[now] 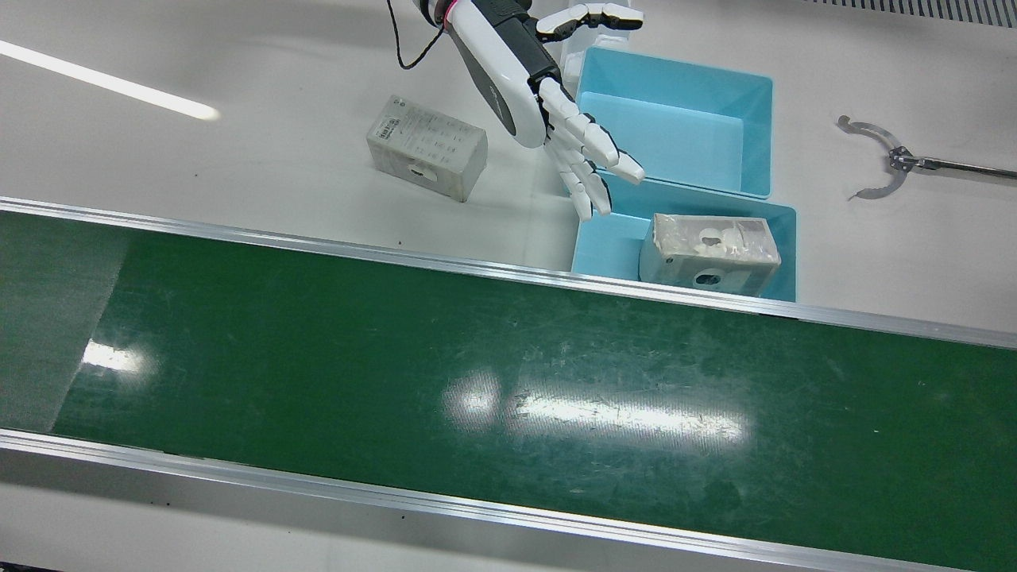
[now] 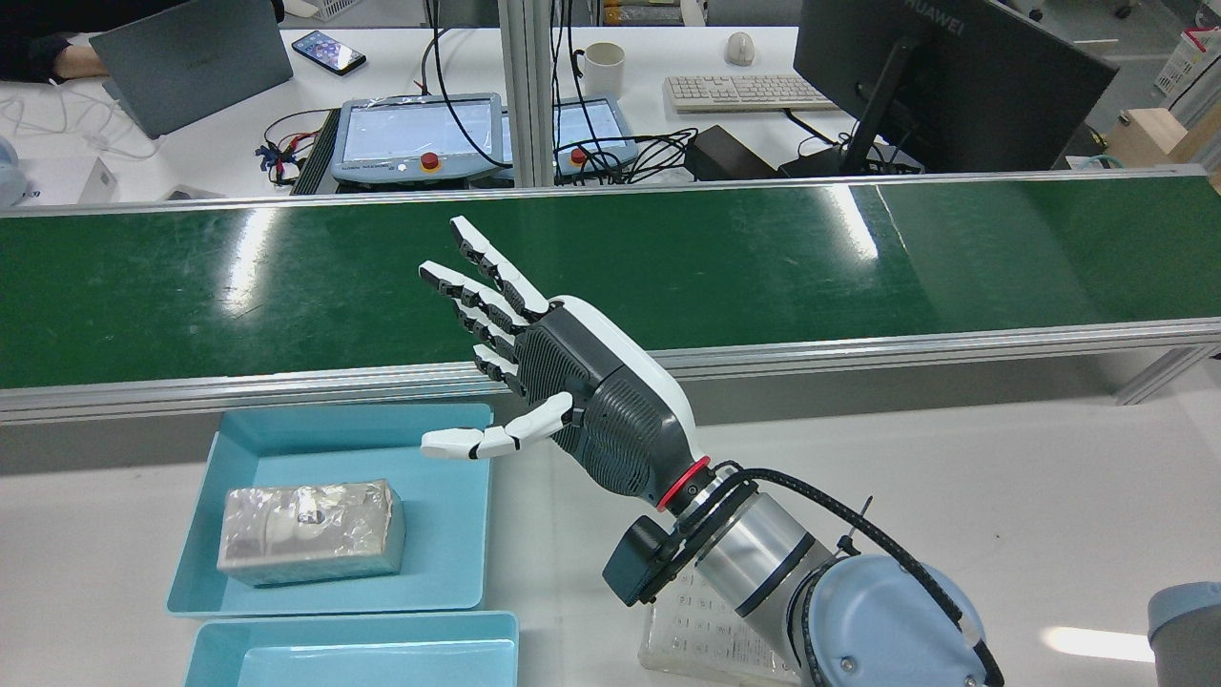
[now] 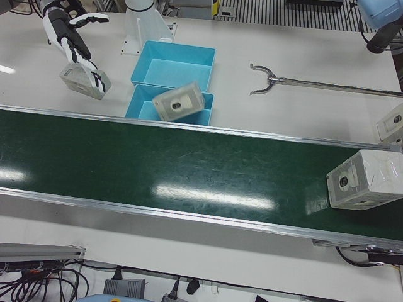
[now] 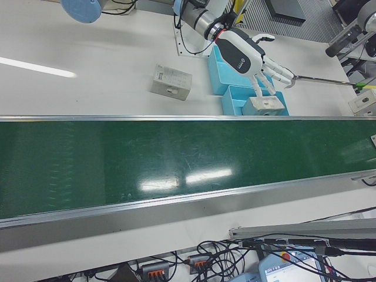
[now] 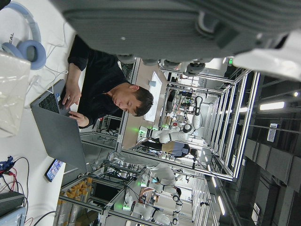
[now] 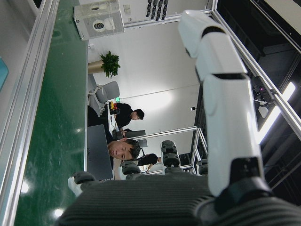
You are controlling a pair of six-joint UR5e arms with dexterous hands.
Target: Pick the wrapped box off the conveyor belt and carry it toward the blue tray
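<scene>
A wrapped box (image 3: 362, 179) lies on the green conveyor belt (image 1: 477, 381) at its far end; it also shows in the right hand view (image 6: 99, 19). My right hand (image 1: 556, 103) is open and empty, fingers spread, above the table beside the blue trays; it also shows in the rear view (image 2: 563, 391). The tray nearest the belt (image 1: 604, 238) holds a second wrapped box (image 1: 709, 253). The tray behind it (image 1: 675, 127) is empty. Only the palm, fingertips and blurred thumb of my left hand (image 5: 155, 23) show, in its own view; its fingers are not clear.
A third wrapped box (image 1: 427, 147) lies on the white table to the right hand's side. A metal reacher tool (image 1: 882, 159) lies on the table past the trays. Aluminium rails edge the belt. Desks with screens stand beyond it.
</scene>
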